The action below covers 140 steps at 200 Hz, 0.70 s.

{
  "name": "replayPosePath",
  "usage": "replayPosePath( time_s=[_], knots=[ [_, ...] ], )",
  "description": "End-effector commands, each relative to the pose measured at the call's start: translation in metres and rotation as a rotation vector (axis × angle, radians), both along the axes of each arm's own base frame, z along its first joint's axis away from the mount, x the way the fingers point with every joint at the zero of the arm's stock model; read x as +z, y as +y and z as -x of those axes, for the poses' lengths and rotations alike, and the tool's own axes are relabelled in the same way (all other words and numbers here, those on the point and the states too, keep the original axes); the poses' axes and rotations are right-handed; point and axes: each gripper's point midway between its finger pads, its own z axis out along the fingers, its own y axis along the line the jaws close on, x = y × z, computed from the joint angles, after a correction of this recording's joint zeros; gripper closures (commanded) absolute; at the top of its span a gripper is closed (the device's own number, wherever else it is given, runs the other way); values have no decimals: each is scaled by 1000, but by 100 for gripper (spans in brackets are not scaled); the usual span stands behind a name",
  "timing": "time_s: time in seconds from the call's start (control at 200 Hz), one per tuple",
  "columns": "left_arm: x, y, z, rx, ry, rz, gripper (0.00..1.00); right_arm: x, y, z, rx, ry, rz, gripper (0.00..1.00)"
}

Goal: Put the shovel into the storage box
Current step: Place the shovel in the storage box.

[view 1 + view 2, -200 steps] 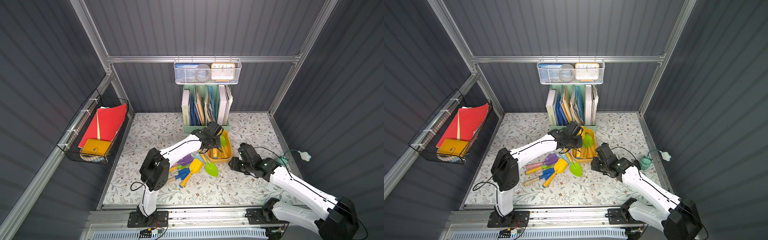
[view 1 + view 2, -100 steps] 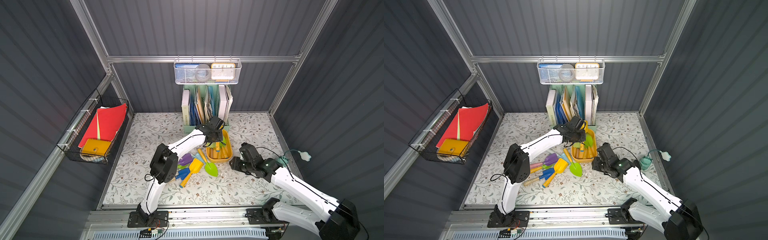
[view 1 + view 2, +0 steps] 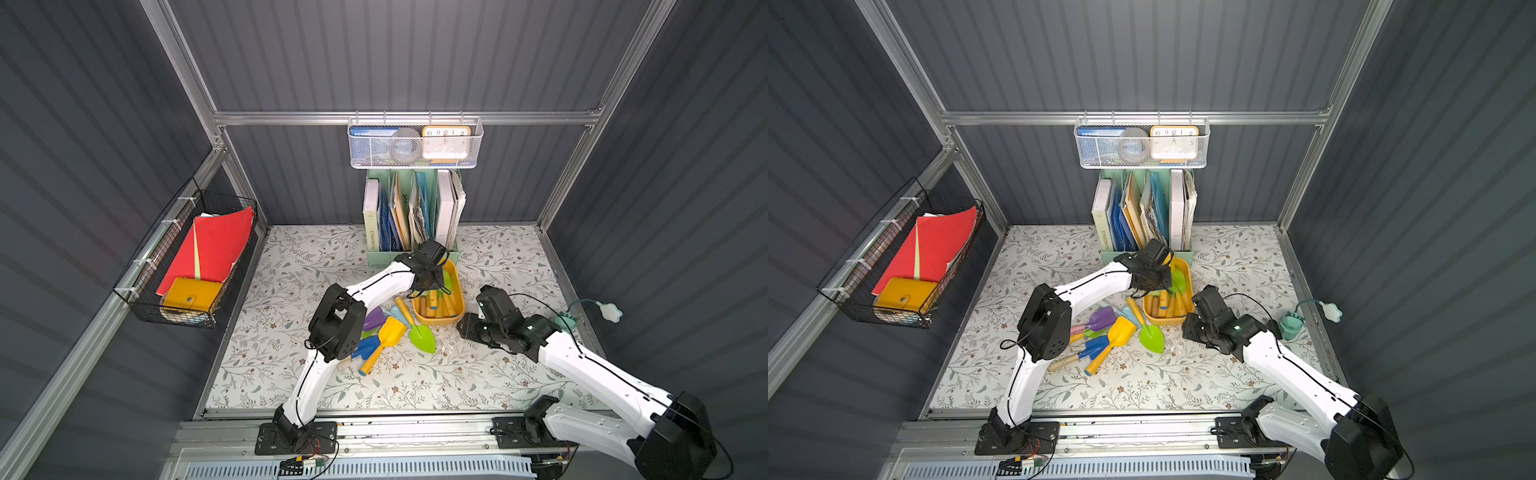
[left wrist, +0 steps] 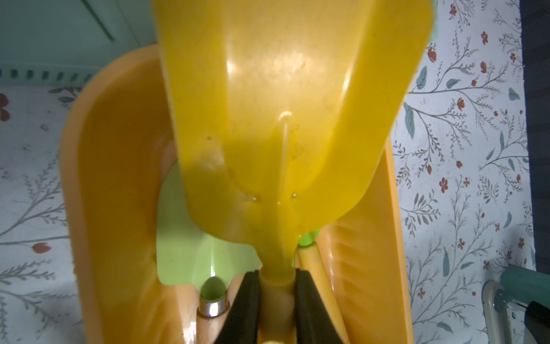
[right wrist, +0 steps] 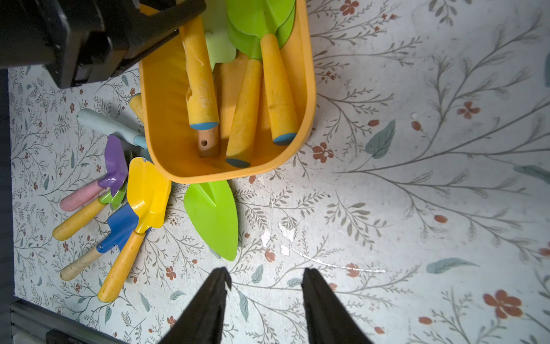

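- Far left on the flowery table (image 3: pixel 291 270), some loose shovels (image 5: pixel 147 193) lie in a pile just beside the storage box (image 4: pixel 98 149).
- Next comes my left claw (image 4: pixel 275 277). It is pinched tight on the thin neck of a yellow shovel (image 4: pixel 282 119). This arm is the one right at the box.
- The shovel's long way runs straight out from my claw, scoop first. That matches the long way of the box, which sits right under it.
- I think I only need to go down a bit and let go.
- Green shovels (image 4: pixel 184 247) lie in the box under the scoop.
- The big scoop hides the far end of the box. I cannot tell if its tip pokes past the rim toward the mint file rack (image 4: pixel 59 29).
- I cannot tell how high the shovel hangs. Its handle is cut off behind my claw.
- On the right, my right claw (image 5: pixel 265 277) is partly open and holds nothing. It hangs over bare table near the box's close end.
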Motion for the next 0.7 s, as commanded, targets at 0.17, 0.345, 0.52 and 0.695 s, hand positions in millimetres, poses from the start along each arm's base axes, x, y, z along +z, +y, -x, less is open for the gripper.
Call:
replayPosePath(
  time_s=[0.17, 0.345, 0.52, 0.695],
  knots=[
    [-29, 7, 6, 27, 52, -17, 89, -11, -3, -1, -6, 25, 15, 53],
    [-33, 9, 5, 39, 54, -27, 86, -11, -3, -3, -11, 23, 9, 53],
    [-35, 9, 5, 42, 58, -28, 72, -9, -2, -2, -3, 33, 3, 53],
    [-30, 9, 5, 47, 48, -20, 56, -7, -2, -2, -2, 30, 3, 53]
  ],
)
